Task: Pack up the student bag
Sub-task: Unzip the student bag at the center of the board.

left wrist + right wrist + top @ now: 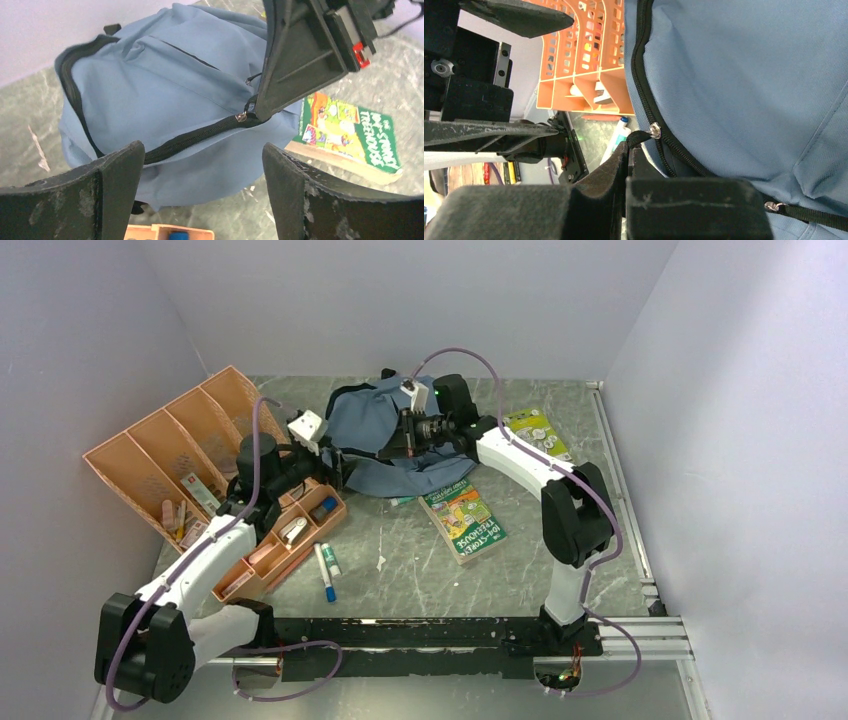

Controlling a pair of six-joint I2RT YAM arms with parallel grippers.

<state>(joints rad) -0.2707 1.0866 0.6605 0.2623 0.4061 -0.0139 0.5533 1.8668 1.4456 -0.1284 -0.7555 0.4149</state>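
Observation:
The student bag point(365, 420), grey-blue with black zipper trim, lies at the back middle of the table. In the left wrist view the student bag point(165, 85) fills the upper half, its main zipper partly closed. My right gripper point(628, 150) is shut on the black zipper pull point(641, 137) of the student bag point(749, 75). In the left wrist view, the right gripper point(255, 111) shows pinching the pull by the slider point(242, 117). My left gripper point(202, 170) stands open just at the bag's left side, with nothing between its fingers point(115, 185).
An orange compartment tray point(170, 455) holding small items stands left of the bag. A green picture book point(465, 520) lies right of centre, and another book point(538, 432) lies at the back right. Two pens point(327, 570) rest on the table by the tray.

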